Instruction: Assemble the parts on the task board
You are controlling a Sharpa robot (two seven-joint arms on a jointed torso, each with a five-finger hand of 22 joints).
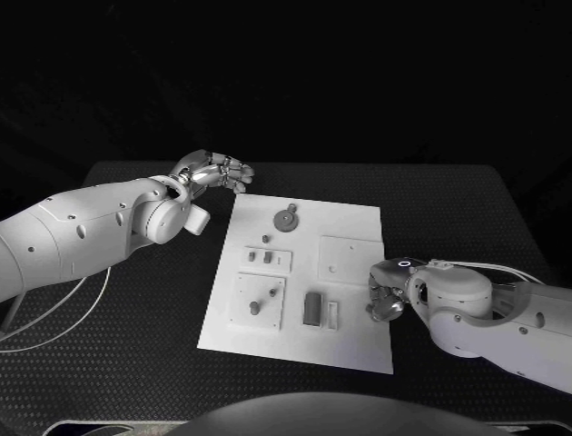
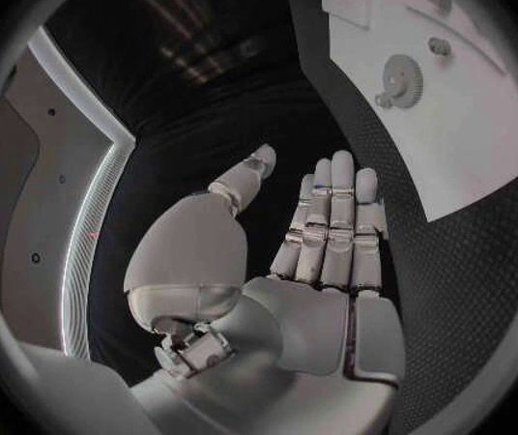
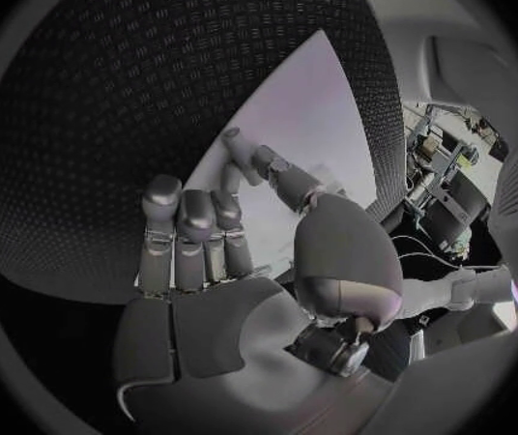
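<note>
While the task board point(image 1: 351, 272) lies in the middle of the head view, its long axis runs from the upper centre down toward the lower centre, tilted slightly so the far end leans right. On it, a round gear-like part point(image 1: 286, 218) sits near the far end, a small part point(image 1: 267, 240) just below it, a square recessed plate point(image 1: 353, 252) to the right, and an upright oblong part point(image 1: 313, 309) with its long axis along the board's length near the lower middle. The left hand point(image 1: 215, 173) hovers at the upper left, beyond the board's far left corner, fingers close together and nearly straight, holding nothing; the left wrist view shows the same open palm point(image 2: 320, 251). The right hand point(image 1: 391, 292) hovers at the board's right edge, fingers curled; whether it grips anything I cannot tell. The table point(image 1: 129, 363) is black and textured, the surroundings dark. No writing is legible.
</note>
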